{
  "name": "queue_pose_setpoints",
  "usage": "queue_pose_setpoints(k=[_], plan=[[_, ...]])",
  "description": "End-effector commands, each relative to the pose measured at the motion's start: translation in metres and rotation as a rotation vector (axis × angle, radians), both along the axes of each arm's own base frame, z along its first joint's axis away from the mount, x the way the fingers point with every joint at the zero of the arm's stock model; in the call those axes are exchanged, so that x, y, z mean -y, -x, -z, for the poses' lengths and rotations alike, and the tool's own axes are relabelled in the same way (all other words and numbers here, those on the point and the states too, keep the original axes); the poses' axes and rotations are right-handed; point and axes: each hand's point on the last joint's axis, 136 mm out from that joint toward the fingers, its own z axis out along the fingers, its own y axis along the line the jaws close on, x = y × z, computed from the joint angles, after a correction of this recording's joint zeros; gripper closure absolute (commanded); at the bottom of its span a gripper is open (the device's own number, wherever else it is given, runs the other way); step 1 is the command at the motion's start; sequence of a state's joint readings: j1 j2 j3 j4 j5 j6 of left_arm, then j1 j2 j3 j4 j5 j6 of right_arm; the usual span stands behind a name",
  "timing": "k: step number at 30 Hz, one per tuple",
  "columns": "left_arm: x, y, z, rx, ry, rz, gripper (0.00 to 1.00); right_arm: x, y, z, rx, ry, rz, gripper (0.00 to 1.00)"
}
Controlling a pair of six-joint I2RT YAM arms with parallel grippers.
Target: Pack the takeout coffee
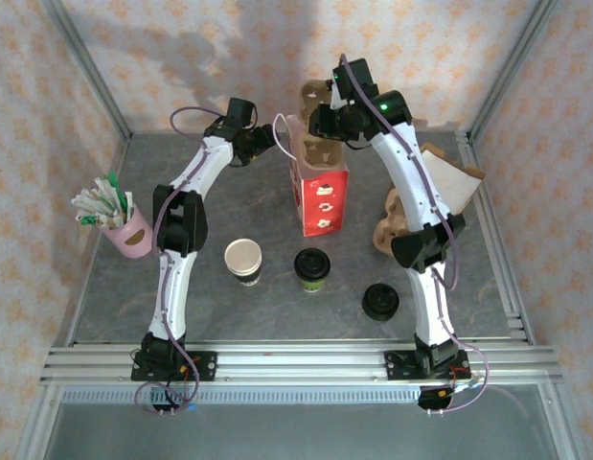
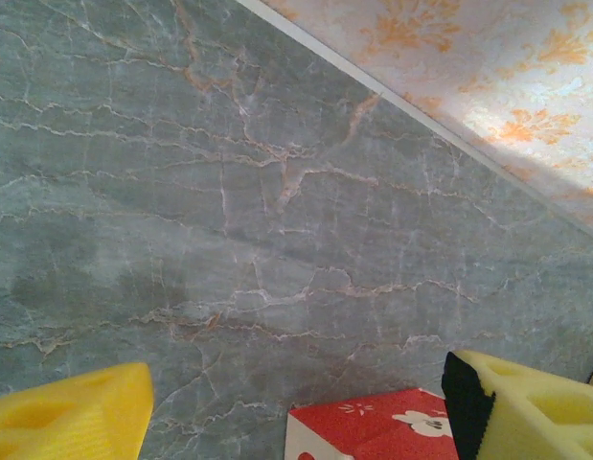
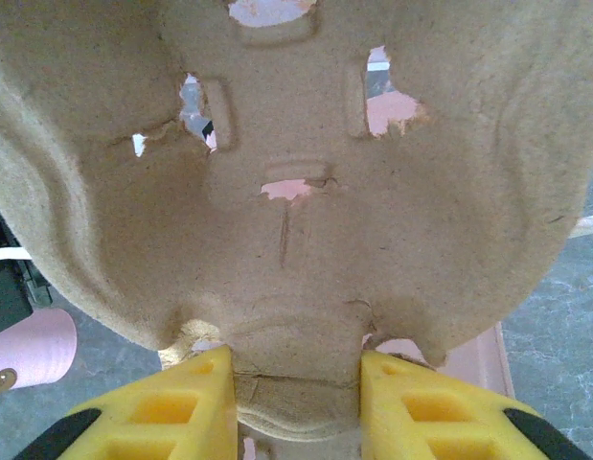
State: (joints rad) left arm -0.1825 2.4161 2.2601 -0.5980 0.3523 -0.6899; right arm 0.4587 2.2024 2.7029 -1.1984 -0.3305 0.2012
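Far left: a pink cup [image 1: 131, 235] of paper-wrapped sticks stands on the grey, marble-veined table [image 1: 277, 316]. The left gripper [image 2: 298, 383] hovers over bare tabletop at the rear. Its yellow block-shaped fingers [image 2: 76, 417] are spread wide with nothing between them, and a corner of the red bag [image 2: 373, 426] lies just below. Front centre: an unlidded cup [image 1: 243, 261], cream inside, stands beside the takeout coffee [image 1: 312, 268]. The coffee is upright on the table under its round black lid, just in front of the tall red bag with white prints, and neither gripper touches it. The right gripper [image 3: 296, 369] is clamped on the rim of a pulp carrier [image 3: 306, 163]. The carrier is rough, tan moulded fibre with torn slots, and it is held at the bag's open top. Right: a low stack of black lids [image 1: 380, 301] and more moulded carriers [image 1: 392, 225] rest on the table.
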Motion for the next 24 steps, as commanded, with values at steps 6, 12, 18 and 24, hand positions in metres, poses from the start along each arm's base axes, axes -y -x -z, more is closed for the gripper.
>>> queue_pose_setpoints(k=[6, 12, 18, 24], plan=[[0.013, 0.005, -0.014, 0.014, 0.031, 0.033, 0.20, 0.001, 0.011, 0.005, -0.015, 0.062, 0.000, 0.68], [0.022, 0.007, -0.010, 0.008, 0.037, 0.055, 0.20, 0.012, 0.018, 0.014, -0.049, 0.127, 0.028, 0.70], [0.032, 0.013, -0.009, 0.003, 0.038, 0.077, 0.20, 0.013, 0.025, 0.018, -0.067, 0.147, 0.018, 0.70], [0.038, 0.016, -0.003, -0.006, 0.041, 0.088, 0.20, 0.009, 0.025, 0.034, -0.107, 0.161, -0.005, 0.70]])
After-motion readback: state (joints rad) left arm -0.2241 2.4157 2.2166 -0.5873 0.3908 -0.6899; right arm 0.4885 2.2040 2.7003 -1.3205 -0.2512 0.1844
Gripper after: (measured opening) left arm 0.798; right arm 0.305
